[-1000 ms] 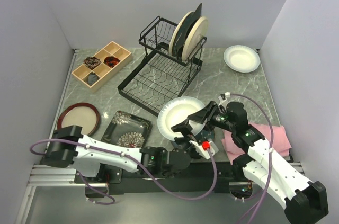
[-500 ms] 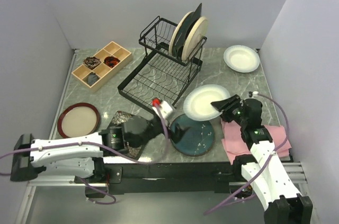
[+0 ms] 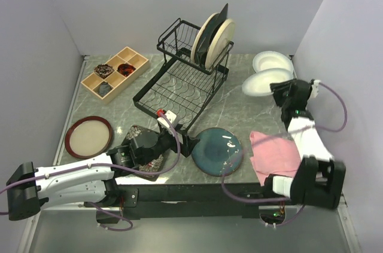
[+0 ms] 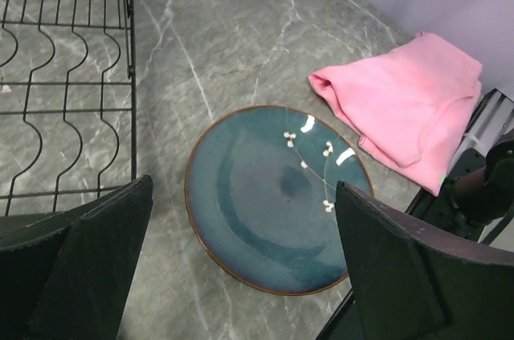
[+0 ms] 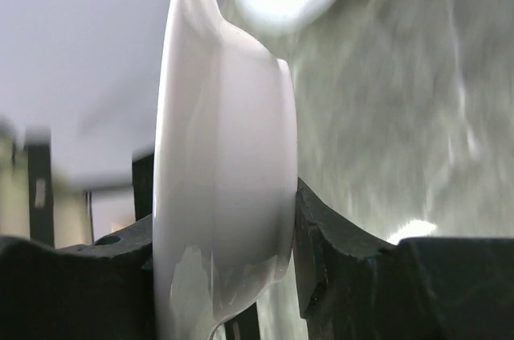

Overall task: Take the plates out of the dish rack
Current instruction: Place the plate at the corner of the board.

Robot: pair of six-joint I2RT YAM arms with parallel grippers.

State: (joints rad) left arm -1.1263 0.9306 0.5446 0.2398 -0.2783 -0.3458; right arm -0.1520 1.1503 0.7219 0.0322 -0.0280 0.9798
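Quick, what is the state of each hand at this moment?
Left hand: open, holding nothing.
Right hand: closed on a white plate.

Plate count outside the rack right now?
5: brown-rimmed plate far left, black floral plate beside it, partly covered, teal plate front centre, white plate back right, second white plate in the right end effector. More may be hidden.

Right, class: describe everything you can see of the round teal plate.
The teal plate is round, glossy, seemingly glazed ceramic, with a thin brown rim and a small white blossom sprig. It lies flat, face up, on the marble table, apart from the dish rack and pink cloth.
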